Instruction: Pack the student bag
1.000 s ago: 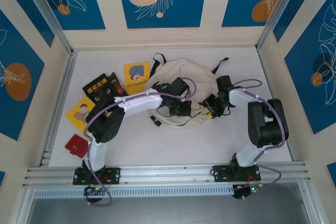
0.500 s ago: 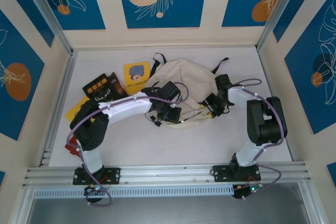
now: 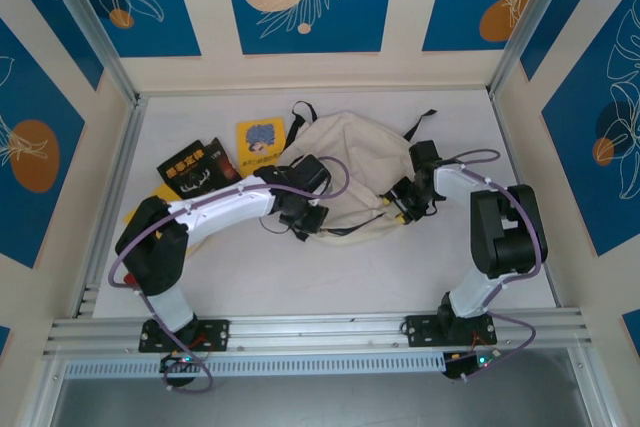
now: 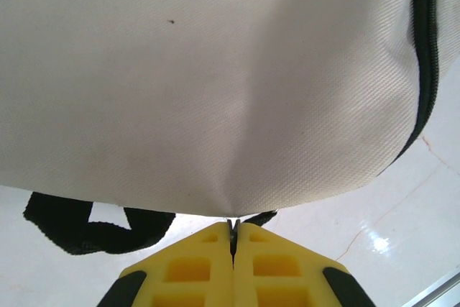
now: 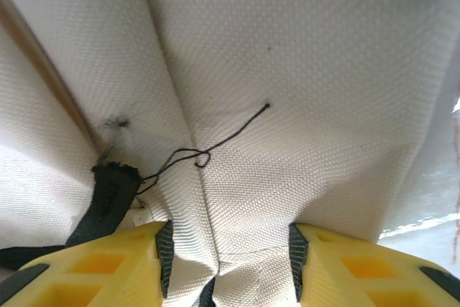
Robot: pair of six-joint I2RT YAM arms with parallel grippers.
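The student bag (image 3: 365, 152), cream fabric with black straps, lies at the back middle of the table. My left gripper (image 3: 303, 219) is at its near left edge. In the left wrist view this gripper (image 4: 232, 226) is shut, pinching a thin bit of the bag's lower edge, and the cloth (image 4: 215, 84) draws to a point at the jaws. A black strap (image 4: 79, 221) hangs below the bag, and its zipper (image 4: 425, 55) runs down the right. My right gripper (image 3: 400, 209) is at the near right edge. Its pads (image 5: 164, 257) stand part open over the bag cloth (image 5: 287, 70).
A small yellow book (image 3: 260, 139) lies left of the bag. A black book (image 3: 195, 167) lies further left, with a yellow one (image 3: 137, 212) partly under my left arm. A metal rail (image 3: 320, 327) runs along the near edge. Walls close in the sides and the back.
My left gripper has moved left along the bag's near edge, drawing the pinched cloth with it, and its elbow has swung out to the left. The right arm has barely moved.
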